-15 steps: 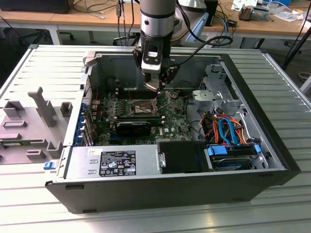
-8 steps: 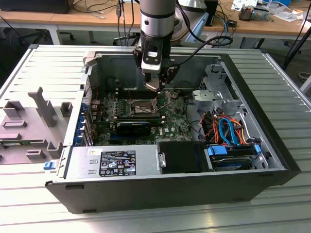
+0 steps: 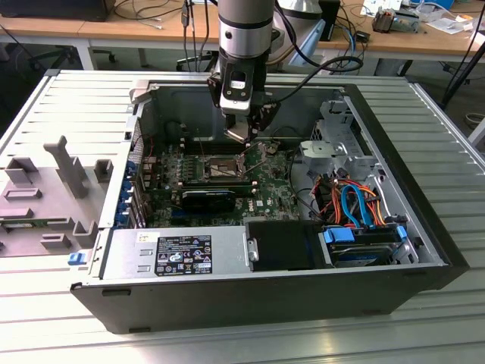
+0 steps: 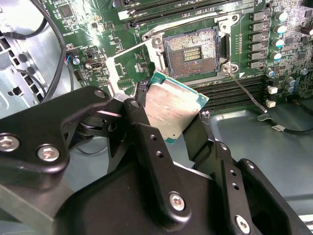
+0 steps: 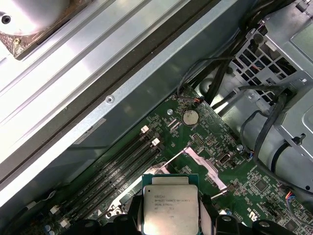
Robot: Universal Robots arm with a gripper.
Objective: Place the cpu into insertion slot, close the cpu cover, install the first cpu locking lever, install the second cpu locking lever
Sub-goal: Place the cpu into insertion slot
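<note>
My gripper (image 3: pixel 244 127) hangs inside the open computer case, above the far side of the green motherboard (image 3: pixel 265 189). It is shut on the cpu (image 4: pixel 173 110), a small square chip with a silver top and green edge, gripped by two opposite sides between the black fingers (image 4: pixel 142 122). The first wrist view shows the cpu (image 5: pixel 170 208) level. The insertion slot (image 4: pixel 193 51) lies uncovered, its pin field showing, a short way from the chip. The cpu cover (image 4: pixel 113 73) stands swung open beside the slot. A thin locking lever (image 4: pixel 247 95) sticks out from the socket frame, unlatched.
Long black memory slots (image 5: pixel 117 171) run beside the socket. The case's metal wall (image 5: pixel 146 88) rises close behind the gripper. A drive cage (image 3: pixel 341 144), orange and blue cables (image 3: pixel 352 201) and a power supply (image 3: pixel 182 254) fill the case's other parts. A grey fixture (image 3: pixel 53 189) lies outside.
</note>
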